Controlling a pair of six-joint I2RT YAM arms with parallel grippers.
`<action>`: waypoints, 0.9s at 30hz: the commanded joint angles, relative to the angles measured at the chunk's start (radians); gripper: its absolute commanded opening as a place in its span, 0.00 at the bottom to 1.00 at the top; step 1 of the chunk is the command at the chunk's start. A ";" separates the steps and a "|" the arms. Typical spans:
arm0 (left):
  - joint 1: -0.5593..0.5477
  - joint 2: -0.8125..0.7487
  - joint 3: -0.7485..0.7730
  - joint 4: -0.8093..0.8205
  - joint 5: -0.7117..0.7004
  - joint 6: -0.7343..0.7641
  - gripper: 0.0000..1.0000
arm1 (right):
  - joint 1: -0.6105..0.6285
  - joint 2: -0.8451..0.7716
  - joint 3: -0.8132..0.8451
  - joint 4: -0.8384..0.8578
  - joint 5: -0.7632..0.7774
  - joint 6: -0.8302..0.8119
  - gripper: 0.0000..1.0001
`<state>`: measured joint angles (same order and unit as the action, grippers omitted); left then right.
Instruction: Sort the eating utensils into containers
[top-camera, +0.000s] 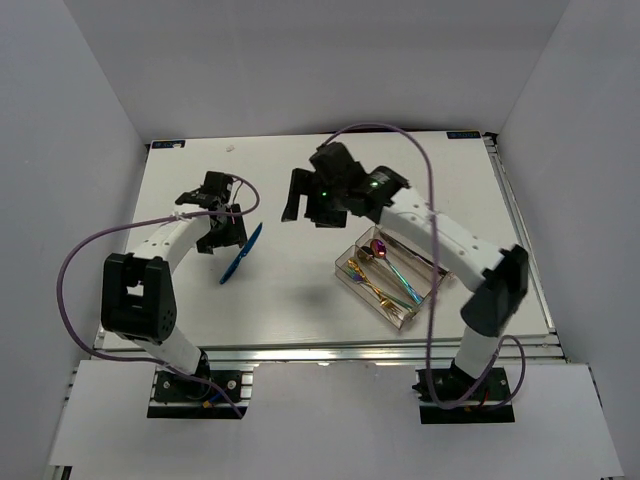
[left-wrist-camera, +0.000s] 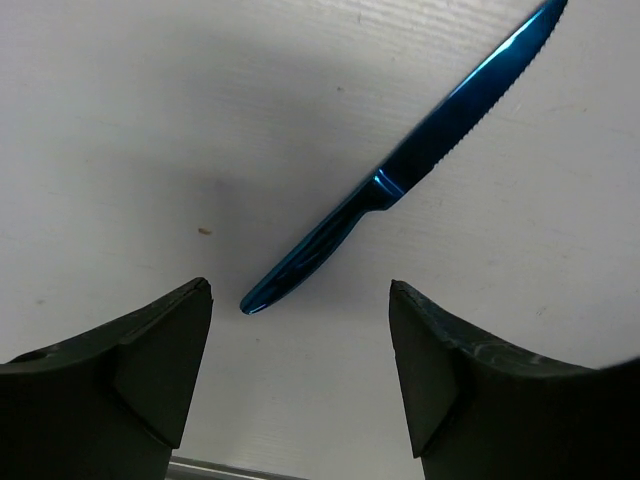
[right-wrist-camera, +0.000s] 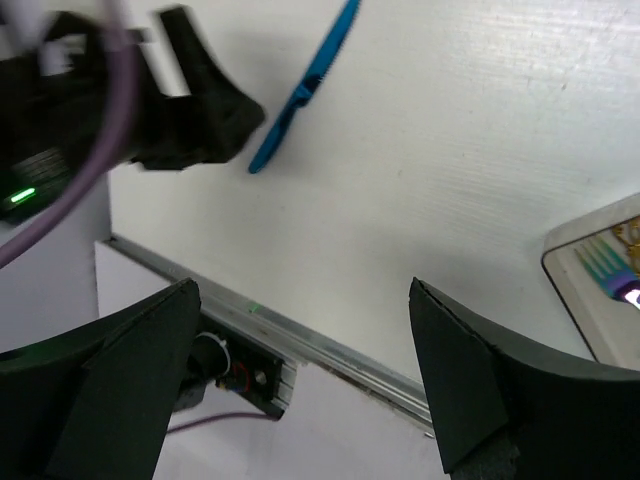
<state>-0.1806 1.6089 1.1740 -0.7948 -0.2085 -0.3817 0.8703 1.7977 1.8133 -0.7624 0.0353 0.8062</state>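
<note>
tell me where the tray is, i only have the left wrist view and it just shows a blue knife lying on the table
Observer: The tray sits on the table to the right of the knife, well apart from it.
Operator: anything in it
Observer: Yes, several pieces, among them a rainbow spoon.
Operator: and the right gripper
Observer: The right gripper hangs open and empty above the table, roughly between knife and tray.
</note>
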 joint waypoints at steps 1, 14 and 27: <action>0.000 -0.006 -0.034 0.054 0.081 0.047 0.80 | -0.002 -0.148 -0.012 -0.075 0.021 -0.108 0.89; 0.001 0.160 -0.197 0.203 0.165 -0.012 0.76 | -0.002 -0.462 -0.181 -0.123 0.021 -0.131 0.89; -0.379 0.292 -0.080 0.350 0.153 -0.498 0.79 | -0.013 -0.489 -0.249 -0.121 0.052 -0.162 0.89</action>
<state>-0.4805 1.7889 1.0863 -0.4873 -0.1432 -0.6899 0.8650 1.3003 1.5864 -0.8886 0.0597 0.6701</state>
